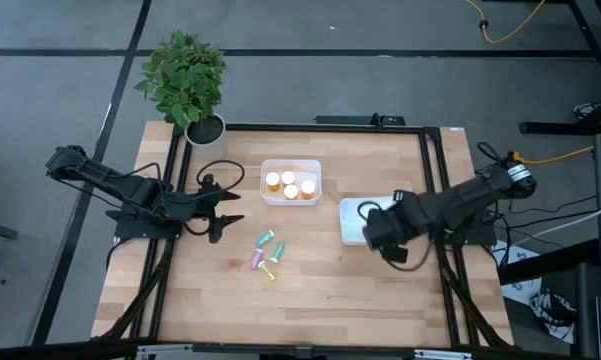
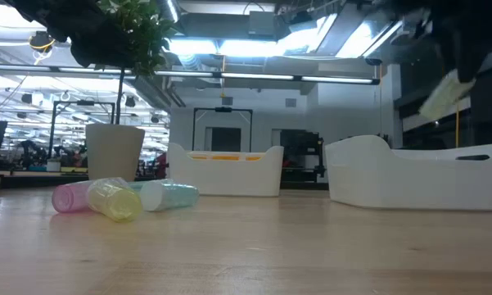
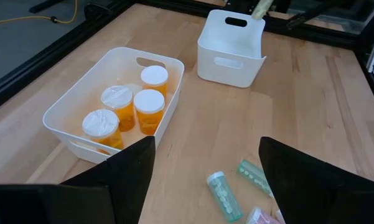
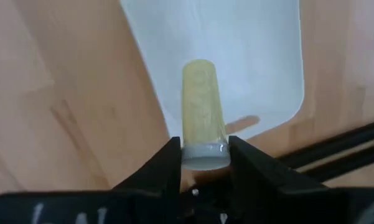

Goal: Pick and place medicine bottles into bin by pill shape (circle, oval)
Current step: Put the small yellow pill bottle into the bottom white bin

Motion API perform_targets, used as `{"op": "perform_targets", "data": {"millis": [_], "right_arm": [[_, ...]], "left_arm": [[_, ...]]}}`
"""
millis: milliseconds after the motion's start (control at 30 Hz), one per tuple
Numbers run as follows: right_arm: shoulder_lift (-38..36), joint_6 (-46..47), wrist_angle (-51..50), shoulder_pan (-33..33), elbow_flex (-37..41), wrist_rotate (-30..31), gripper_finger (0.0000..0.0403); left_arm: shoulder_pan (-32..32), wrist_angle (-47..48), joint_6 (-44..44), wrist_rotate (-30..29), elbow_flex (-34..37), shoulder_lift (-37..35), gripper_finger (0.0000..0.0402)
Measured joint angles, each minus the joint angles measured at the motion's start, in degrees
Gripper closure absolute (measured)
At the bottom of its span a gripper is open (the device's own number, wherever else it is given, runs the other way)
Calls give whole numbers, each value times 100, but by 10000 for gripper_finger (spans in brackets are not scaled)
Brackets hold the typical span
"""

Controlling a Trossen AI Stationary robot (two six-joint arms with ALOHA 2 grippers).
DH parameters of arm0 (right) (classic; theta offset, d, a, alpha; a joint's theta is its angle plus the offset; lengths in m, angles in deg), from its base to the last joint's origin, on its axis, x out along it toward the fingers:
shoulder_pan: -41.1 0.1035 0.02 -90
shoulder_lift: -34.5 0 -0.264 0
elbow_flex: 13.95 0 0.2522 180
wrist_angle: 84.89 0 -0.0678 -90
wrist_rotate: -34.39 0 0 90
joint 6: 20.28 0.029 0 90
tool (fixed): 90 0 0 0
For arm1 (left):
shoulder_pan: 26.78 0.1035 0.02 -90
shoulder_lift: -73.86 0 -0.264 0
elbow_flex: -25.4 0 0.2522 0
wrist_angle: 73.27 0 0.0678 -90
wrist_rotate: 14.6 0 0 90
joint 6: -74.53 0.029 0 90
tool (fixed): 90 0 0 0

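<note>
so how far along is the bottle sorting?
Done: four orange bottles stand in the left bin. In hand: the right gripper holds a yellow bottle by its cap end over the empty right bin. Left: about four pastel bottles lie on the table; the left gripper waits open nearby.

Even, bright overhead light. Ceiling strip lights (image 2: pixel 229 45) glare in the low view, leaving the potted plant (image 2: pixel 118 131) silhouetted. The table (image 2: pixel 246 246) foreground blurs; shadows stay soft.

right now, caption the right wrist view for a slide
Right pincer holds a pale yellow bottle by its cap above the empty white bin.
</note>
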Motion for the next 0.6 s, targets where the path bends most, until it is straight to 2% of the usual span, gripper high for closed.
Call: {"op": "perform_targets", "data": {"millis": [167, 267, 333, 600], "right_arm": [[4, -972, 211, -810, 386, -258, 284], [13, -1365, 574, -1251, 613, -768, 284], [72, -1517, 768, -1491, 731, -1035, 284], [470, -1668, 816, -2029, 1006, -1386, 284]], "left_arm": [[2, 0, 0, 0, -2, 0, 121], [0, 0, 2, 0, -2, 0, 121], [1, 0, 2, 0, -2, 0, 121], [2, 0, 2, 0, -2, 0, 121]]}}
